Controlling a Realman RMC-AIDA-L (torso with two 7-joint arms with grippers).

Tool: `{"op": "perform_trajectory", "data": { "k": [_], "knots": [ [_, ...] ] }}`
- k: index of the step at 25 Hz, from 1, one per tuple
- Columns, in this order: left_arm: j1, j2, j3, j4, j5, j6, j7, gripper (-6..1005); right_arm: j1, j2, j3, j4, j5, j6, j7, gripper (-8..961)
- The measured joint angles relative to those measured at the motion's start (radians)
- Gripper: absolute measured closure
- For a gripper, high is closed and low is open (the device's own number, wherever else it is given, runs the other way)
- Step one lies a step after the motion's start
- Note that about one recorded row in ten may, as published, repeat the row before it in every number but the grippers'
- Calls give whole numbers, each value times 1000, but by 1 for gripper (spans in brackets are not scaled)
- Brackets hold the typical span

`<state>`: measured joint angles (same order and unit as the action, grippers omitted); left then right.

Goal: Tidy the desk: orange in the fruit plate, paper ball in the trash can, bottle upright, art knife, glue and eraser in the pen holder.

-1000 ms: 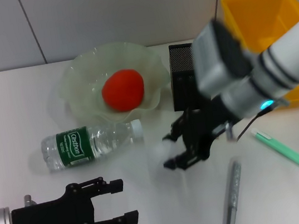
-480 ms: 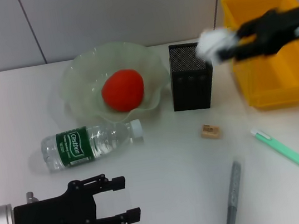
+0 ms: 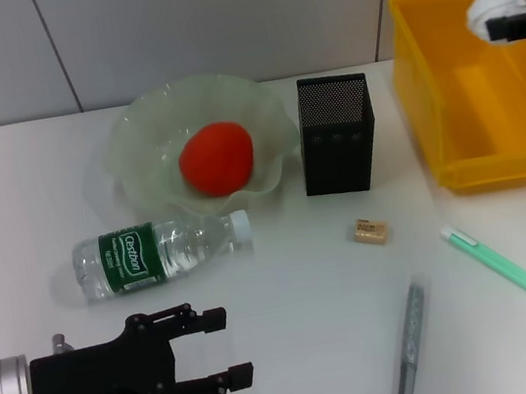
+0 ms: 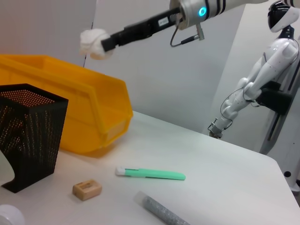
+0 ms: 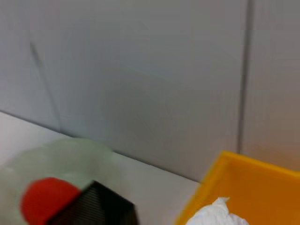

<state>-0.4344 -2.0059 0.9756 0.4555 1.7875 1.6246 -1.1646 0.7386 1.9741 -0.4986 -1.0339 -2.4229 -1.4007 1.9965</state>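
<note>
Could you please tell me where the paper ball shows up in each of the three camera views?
Head view: paper ball at the far right, in the right gripper, above the trash can.
Left wrist view: ball above the bin.
Right wrist view: ball at the bottom edge.
Shared landmark: the yellow trash can.

The head view looks down on the whole surface [image 3: 293,331]. The left wrist view sits low, facing across it toward the trash can [image 4: 70,108] (also seen close by the right wrist view [image 5: 253,187]).
</note>
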Motion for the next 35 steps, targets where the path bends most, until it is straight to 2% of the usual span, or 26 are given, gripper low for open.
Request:
{"op": "perform_trajectory", "data": {
  "k": [8, 15, 19, 22, 24, 25, 26, 29, 32, 33, 34, 35],
  "knots": [
    [0, 1, 0, 0, -2, 0, -1, 257, 16, -2, -18, 63, -83, 87, 33, 401],
    [0, 1, 0, 1, -2, -2, -1, 261, 11, 4, -37, 64, -85, 149, 37, 328],
    [0, 1, 0, 2, -2, -3, -1, 263, 12, 10, -52, 64, -77, 179, 31, 124],
    [-1, 1, 0, 2, -2, -4, -1, 264, 4, 13, -56, 57, -37, 199, 16, 123],
    [-3, 1, -2, 2, -2, -4, -1, 266, -37, 14, -50, 53, 162, 185, -80, 122],
    [-3, 1, -2, 2, -2, -4, -1, 266, -37, 14, -50, 53, 162, 185, -80, 121],
    [-5, 1, -5, 2, -2, -4, -1, 267, -57, 13, -49, 57, 248, 165, -126, 121],
    [-10, 1, -9, 1, -2, -3, 2, 268, -139, -3, -54, 126, 619, 20, -315, 121],
    [-12, -2, -10, 1, -2, -4, 4, 270, -191, -36, -55, 249, 851, -177, -424, 122],
    [-16, -8, -12, 2, -2, -4, 6, 271, -210, -61, -54, 322, 909, -288, -455, 122],
    [-18, -9, -12, 2, -2, -4, 6, 271, -210, -61, -54, 322, 909, -288, -455, 122],
    [-18, -9, -12, 2, -2, -4, 6, 272, -218, -75, -62, 356, 909, -343, -466, 122]
  ]
}}
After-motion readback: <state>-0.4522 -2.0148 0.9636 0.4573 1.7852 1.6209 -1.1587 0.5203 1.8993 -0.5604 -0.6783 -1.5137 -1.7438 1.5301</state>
